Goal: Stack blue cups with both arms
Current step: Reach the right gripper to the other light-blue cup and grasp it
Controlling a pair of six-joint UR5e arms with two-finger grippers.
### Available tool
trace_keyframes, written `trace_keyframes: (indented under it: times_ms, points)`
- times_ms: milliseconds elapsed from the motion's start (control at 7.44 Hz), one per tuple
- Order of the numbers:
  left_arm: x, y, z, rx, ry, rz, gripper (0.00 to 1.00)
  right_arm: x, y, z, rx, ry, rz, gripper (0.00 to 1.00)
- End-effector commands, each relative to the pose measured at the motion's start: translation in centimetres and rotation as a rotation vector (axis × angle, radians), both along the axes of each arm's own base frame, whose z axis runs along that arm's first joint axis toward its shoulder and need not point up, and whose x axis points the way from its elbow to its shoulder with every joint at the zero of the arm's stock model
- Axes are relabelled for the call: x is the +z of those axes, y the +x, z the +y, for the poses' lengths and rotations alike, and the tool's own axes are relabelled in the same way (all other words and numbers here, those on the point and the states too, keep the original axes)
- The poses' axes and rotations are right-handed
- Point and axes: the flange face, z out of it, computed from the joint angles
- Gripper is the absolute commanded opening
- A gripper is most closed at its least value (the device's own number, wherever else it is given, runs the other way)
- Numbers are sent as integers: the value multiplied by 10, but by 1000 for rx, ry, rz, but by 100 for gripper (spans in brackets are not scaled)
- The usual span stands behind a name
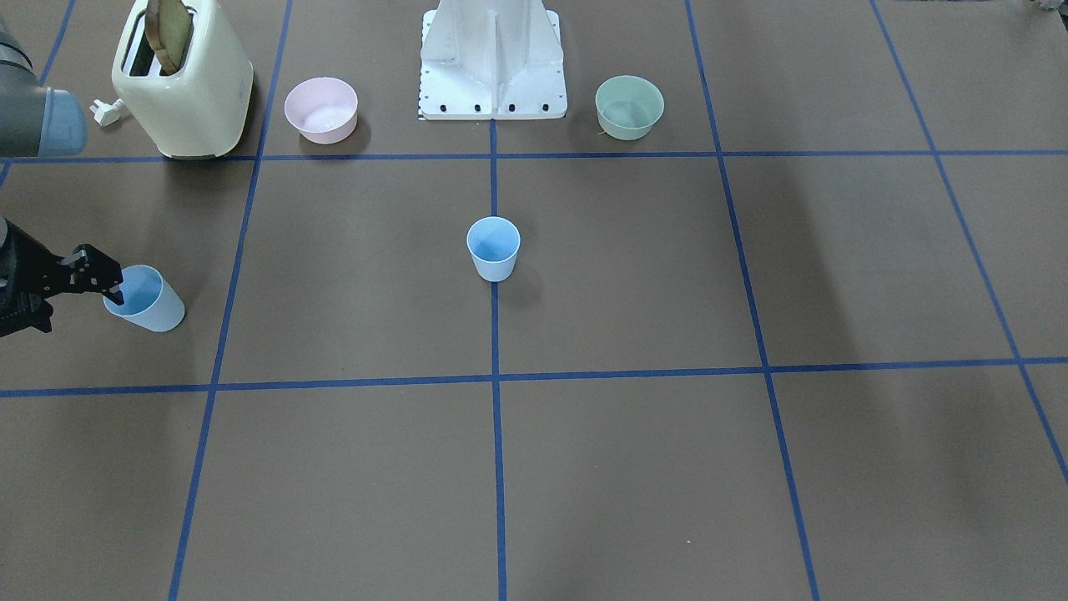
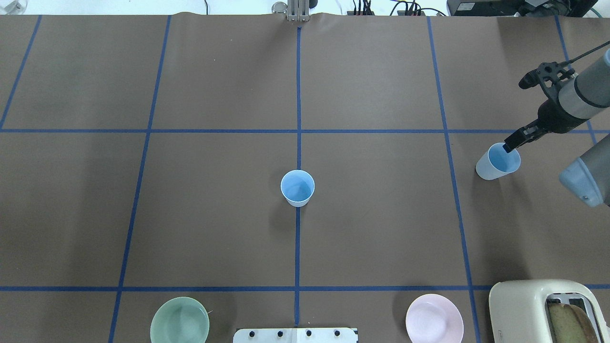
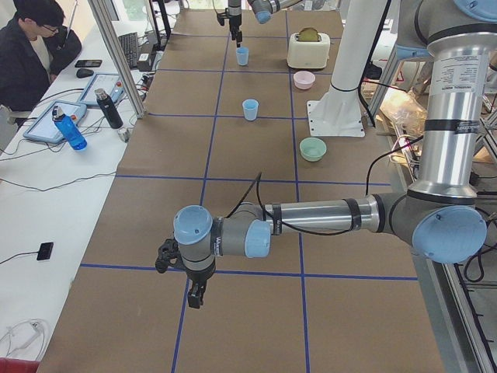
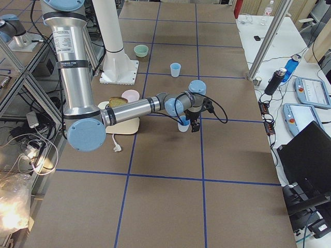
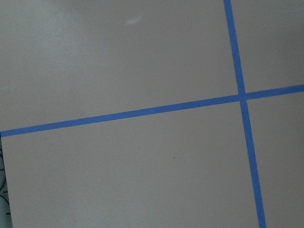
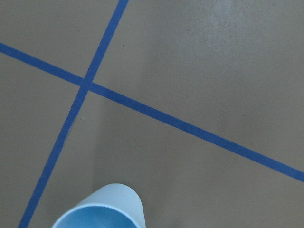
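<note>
One blue cup [image 1: 493,248] stands upright at the table's centre on the blue tape line; it also shows in the overhead view [image 2: 297,187]. The second blue cup [image 2: 495,163] stands upright at the table's right end, near the toaster. My right gripper [image 2: 511,145] is still open at its rim, with one finger inside the cup; the front view shows the same gripper [image 1: 108,288] and cup [image 1: 150,302]. The right wrist view shows that cup's rim [image 6: 102,211] and side. My left gripper [image 3: 196,296] hangs over the left end of the table, far from both cups; I cannot tell whether it is open or shut.
A cream toaster [image 1: 183,79] holding a slice of bread, a pink bowl [image 1: 321,109] and a pale green bowl [image 1: 629,106] stand along the robot's side, either side of the white pedestal [image 1: 492,58]. An operator [image 3: 31,47] sits at a side bench with bottles.
</note>
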Motion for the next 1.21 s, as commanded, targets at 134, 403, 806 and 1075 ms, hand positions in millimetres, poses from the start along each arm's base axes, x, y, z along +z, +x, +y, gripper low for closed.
trace_keyframes:
  times_ms: [134, 403, 806, 1075]
  points:
    - [0, 0, 0, -4, -3, 1, 99, 1, -16, 8, -51, 18, 0, 1]
    - [-1, 0, 0, -5, -2, 1, 99, -14, -15, 10, -59, 47, -17, 0]
    - [1, 0, 4, -5, -7, 1, 99, -45, 4, 8, -23, 75, -55, 0]
    - [0, 0, 4, -4, -3, 2, 99, -107, -2, -12, 54, 37, -154, 0]
